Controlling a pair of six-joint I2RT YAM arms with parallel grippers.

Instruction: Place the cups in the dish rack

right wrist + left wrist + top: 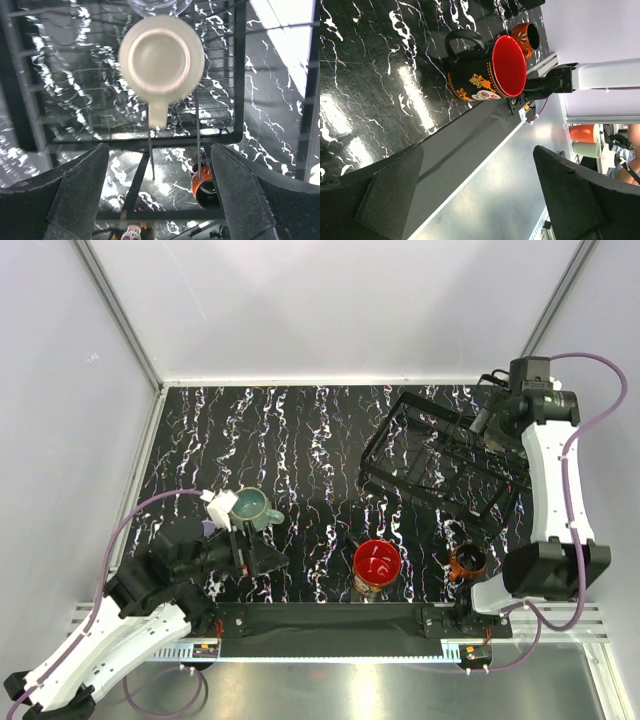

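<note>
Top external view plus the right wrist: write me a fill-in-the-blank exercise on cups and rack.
Above the beige ceramic mug, the right gripper is ___.
The small orange mug stands ___ the black wire dish rack.
The large dark mug is coloured ___ inside.
Missing: open; outside; red.

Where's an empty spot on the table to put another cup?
The black marbled table is bare at the far left, between the back wall and the teal-green mug, and in the middle, up to the black wire rack. It's crowded near the red-inside dark mug and small orange mug.
</note>
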